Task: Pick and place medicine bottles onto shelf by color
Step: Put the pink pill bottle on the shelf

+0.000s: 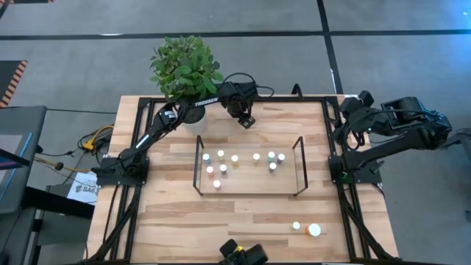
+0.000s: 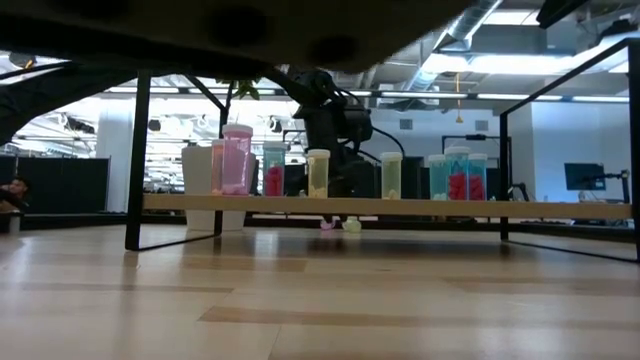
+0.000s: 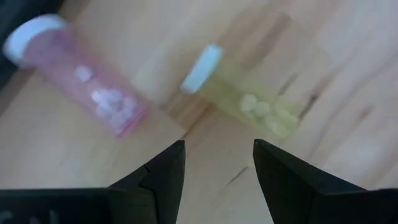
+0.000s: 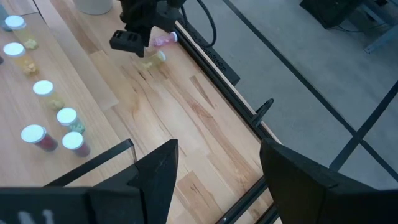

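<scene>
High view, left gripper at upper centre, fingers spread and empty above a pink bottle and yellow bottle lying on the table, bottles standing on shelf at centre, right gripper parked right, spread

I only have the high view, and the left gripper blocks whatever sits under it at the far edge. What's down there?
Observer: Two bottles lying on their sides, apart from each other: a pink bottle and a yellow bottle.
Operator: Is the left gripper holding either one?
Observer: No. The left gripper hangs just short of them, jaws open, nothing between them.
Operator: And the right gripper?
Observer: The right gripper is parked by the table's right edge, jaws open and empty.
</scene>
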